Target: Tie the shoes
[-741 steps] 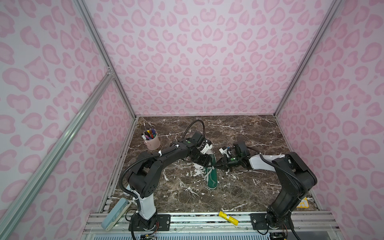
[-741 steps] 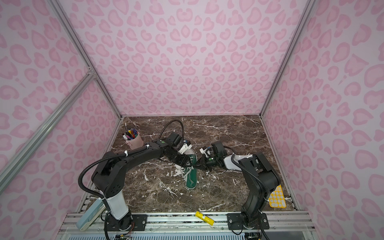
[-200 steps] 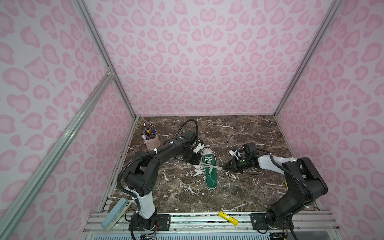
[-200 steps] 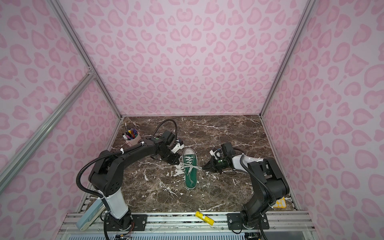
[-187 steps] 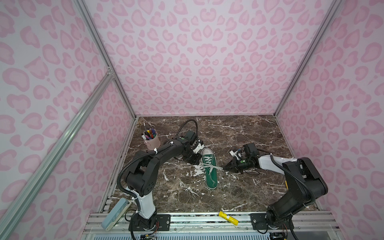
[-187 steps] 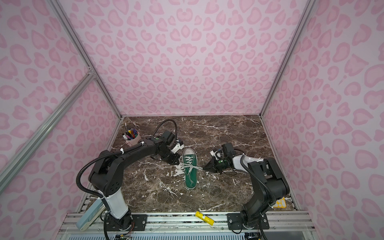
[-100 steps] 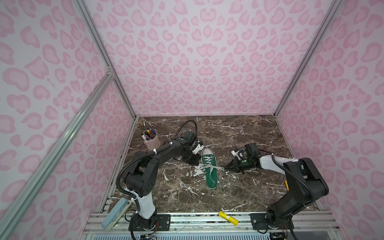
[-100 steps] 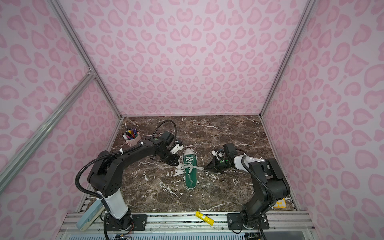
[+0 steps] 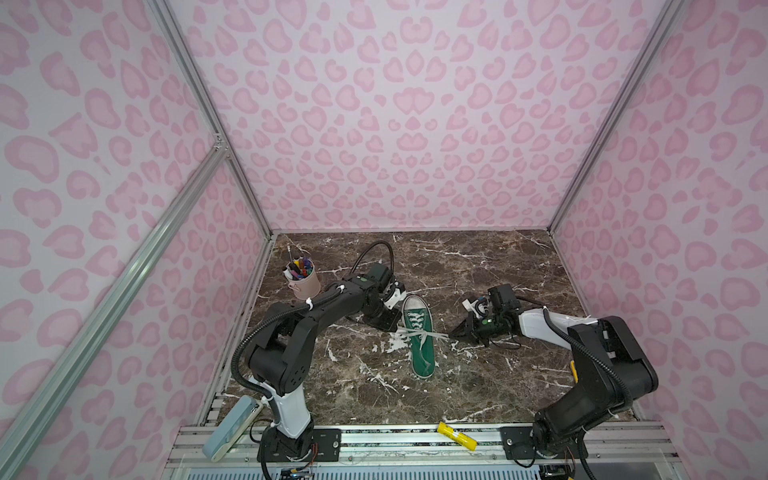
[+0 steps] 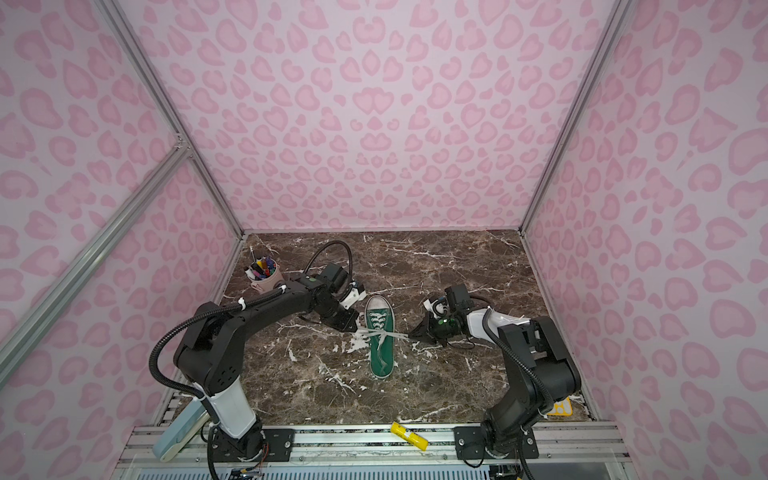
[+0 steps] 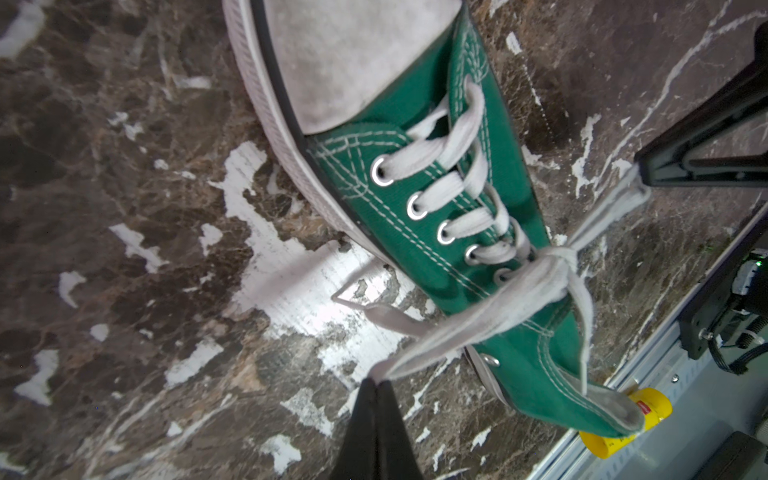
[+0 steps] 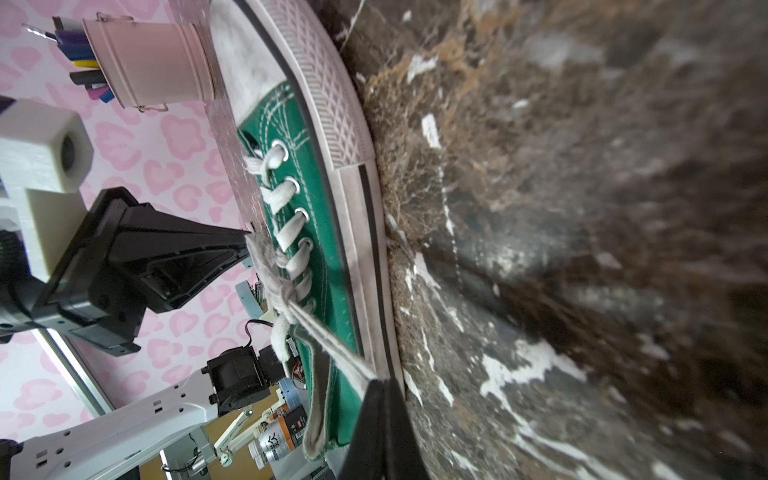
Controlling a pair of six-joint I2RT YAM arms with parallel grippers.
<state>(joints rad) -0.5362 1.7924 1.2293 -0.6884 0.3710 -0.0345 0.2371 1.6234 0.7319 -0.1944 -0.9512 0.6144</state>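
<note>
The green shoe (image 9: pixel 420 353) lies in the middle of the desk (image 9: pixel 478 257). Its long axis runs near to far, with the white toe at the far end and the heel toward the near rail. The laces (image 11: pixel 478 316) stretch crosswise to that axis, running left and right from a knot (image 11: pixel 559 255) over the top eyelets.

The left pincer (image 9: pixel 394 329) sits just beside the shoe's left flank, closed on what looks like a doubled strand. The right pincer (image 9: pixel 454 332) stands a little farther off on the right, closed on the opposite strand. So the shoe lies between the two, each pincer level with the knot, the left one nearer.

To my eye, any tightening calls for pulling straight outward across the shoe. A skewed pull could drag the shoe round.
</note>
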